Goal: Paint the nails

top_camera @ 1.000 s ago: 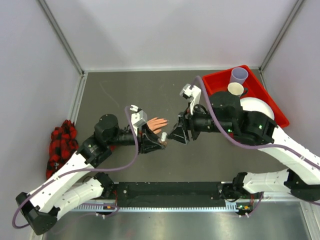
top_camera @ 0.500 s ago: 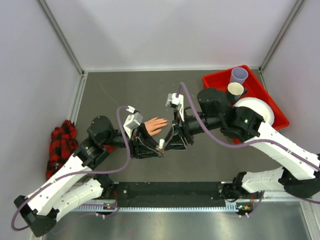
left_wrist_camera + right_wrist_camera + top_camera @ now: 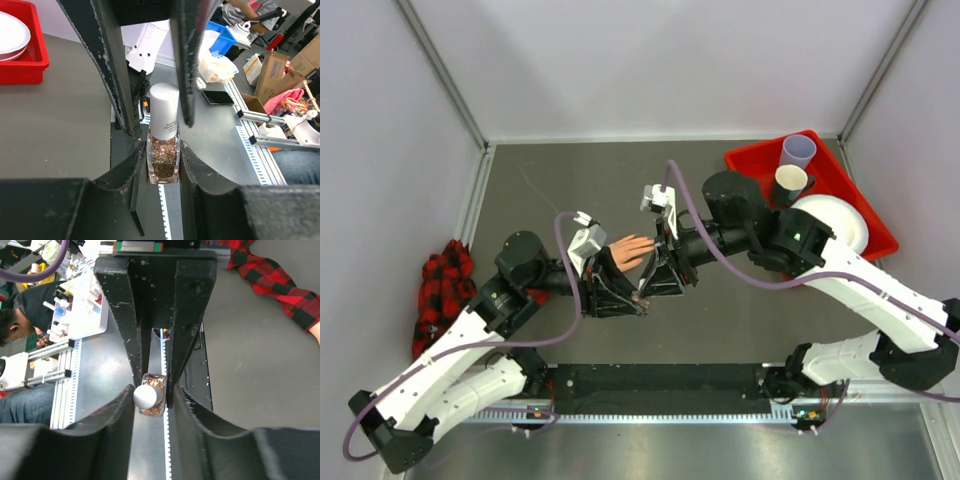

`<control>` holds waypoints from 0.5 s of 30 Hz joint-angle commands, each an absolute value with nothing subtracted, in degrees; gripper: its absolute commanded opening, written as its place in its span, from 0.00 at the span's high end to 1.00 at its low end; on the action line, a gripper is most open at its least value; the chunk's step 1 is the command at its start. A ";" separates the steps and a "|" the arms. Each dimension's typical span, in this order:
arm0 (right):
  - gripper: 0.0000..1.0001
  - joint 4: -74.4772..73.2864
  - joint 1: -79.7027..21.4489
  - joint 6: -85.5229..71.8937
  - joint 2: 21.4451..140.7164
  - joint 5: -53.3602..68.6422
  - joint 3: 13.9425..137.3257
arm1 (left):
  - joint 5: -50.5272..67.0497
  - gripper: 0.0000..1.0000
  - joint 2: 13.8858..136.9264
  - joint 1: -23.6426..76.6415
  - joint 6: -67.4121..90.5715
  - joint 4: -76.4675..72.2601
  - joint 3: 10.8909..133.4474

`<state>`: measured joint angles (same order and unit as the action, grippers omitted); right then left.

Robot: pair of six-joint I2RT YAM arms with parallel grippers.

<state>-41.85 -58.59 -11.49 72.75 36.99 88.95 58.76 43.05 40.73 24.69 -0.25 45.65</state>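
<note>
Left claw (image 3: 163, 166): clamped on the glass body of the bottle (image 3: 163, 150). There is glitter polish inside, and the white cap (image 3: 164, 106) sticks out past my fingertips, pointing straight at my right claw (image 3: 151, 396). Right claw: it meets the left one head-on, jaws apart, with its fingers (image 3: 186, 60) straddling the cap. In the left wrist view one finger sits right against the cap and a clear gap shows between the cap and the other. No grip there that I can see. In the right wrist view the cap's round top faces me, low between my fingertips, with the left claw's fingers running down either side of the glass behind it. Hand (image 3: 630, 252): peach, lying on the counter (image 3: 570, 190) just beyond where the two claws meet, touching neither as far as I can tell. Nails (image 3: 646, 243): on the fingertip end nearest my right claw, too small to make out. Sleeve (image 3: 445, 285): red-and-black plaid, bunched well off to the left of my left claw. Tray (image 3: 750, 165): red, well off to the right of my right claw, holding two cups (image 3: 798, 150) and a white plate (image 3: 840, 222).
</note>
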 commanded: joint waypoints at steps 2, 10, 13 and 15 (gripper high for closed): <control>0.75 -39.64 -58.10 -10.02 73.74 38.50 92.81 | 59.68 1.00 42.98 40.52 25.05 -4.13 46.67; 1.00 -40.08 -58.44 -13.51 72.43 32.29 88.70 | 41.96 1.00 40.87 40.52 16.11 6.14 50.44; 1.00 -36.57 -63.33 -17.03 71.28 20.03 84.39 | 26.92 1.00 40.96 40.52 12.66 7.21 52.03; 1.00 -35.16 -66.87 -20.11 72.24 10.86 83.15 | 18.69 1.00 41.31 40.52 11.70 5.28 52.12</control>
<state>-37.06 -59.64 -13.10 72.31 25.67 86.56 42.61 41.34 41.04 17.96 9.63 48.29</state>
